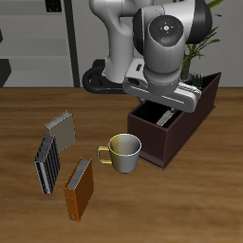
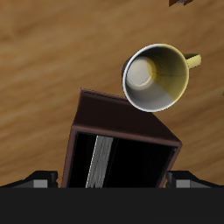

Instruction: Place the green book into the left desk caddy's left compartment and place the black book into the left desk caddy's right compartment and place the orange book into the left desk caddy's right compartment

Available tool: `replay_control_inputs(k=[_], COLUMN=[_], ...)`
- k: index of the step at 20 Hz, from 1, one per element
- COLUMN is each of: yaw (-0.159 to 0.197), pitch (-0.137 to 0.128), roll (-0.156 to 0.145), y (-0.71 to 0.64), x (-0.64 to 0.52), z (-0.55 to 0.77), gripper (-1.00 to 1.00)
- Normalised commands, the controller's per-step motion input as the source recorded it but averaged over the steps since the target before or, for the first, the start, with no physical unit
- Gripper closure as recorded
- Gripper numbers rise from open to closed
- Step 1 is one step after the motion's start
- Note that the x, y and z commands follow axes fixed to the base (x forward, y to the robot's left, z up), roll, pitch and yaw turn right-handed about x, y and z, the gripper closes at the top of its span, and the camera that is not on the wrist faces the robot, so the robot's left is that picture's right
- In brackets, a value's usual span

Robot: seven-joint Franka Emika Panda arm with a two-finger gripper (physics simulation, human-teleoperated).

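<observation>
The left desk caddy [image 1: 159,135] [image 2: 118,114] is a dark maroon box standing beside the mug. My gripper [image 1: 167,96] [image 2: 112,181] hangs just above its lower, wide right compartment [image 2: 131,162], open, with nothing between the fingers. In that compartment the black book [image 1: 169,116] [image 2: 99,163] stands on edge, its white page edges showing. The orange book [image 1: 79,188] lies on the table near the front edge, far from the gripper. A sliver of green and white shows at the caddy's taller end [image 1: 196,88]; the arm hides most of it, so I cannot tell whether it is the green book.
A cream mug [image 1: 123,152] [image 2: 156,77] stands close to the caddy's low end. A grey-and-black striped book [image 1: 46,162] and a small grey book [image 1: 60,126] lie beyond the orange book. A potted plant [image 1: 204,47] rises behind the caddy.
</observation>
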Motion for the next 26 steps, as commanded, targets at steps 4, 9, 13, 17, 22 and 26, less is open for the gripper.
replay_control_inputs(k=[4,9,13,17,22,26], yaw=[0.065,0.08,0.095,0.127,0.065,0.095], pitch=[-0.048,-0.032,-0.011,-0.032,0.004,-0.055], roll=[-0.015,-0.041,-0.053,-0.034,-0.003,0.064], y=[-0.11,-0.34,-0.56,-0.44,-0.45,-0.3], x=[-0.01,0.02,0.13,0.15,0.2,0.15], z=[0.31,0.36,0.22,0.1,0.1,0.14], gripper=[-1.0,-1.0,-1.0,-1.0,-1.0,-1.0])
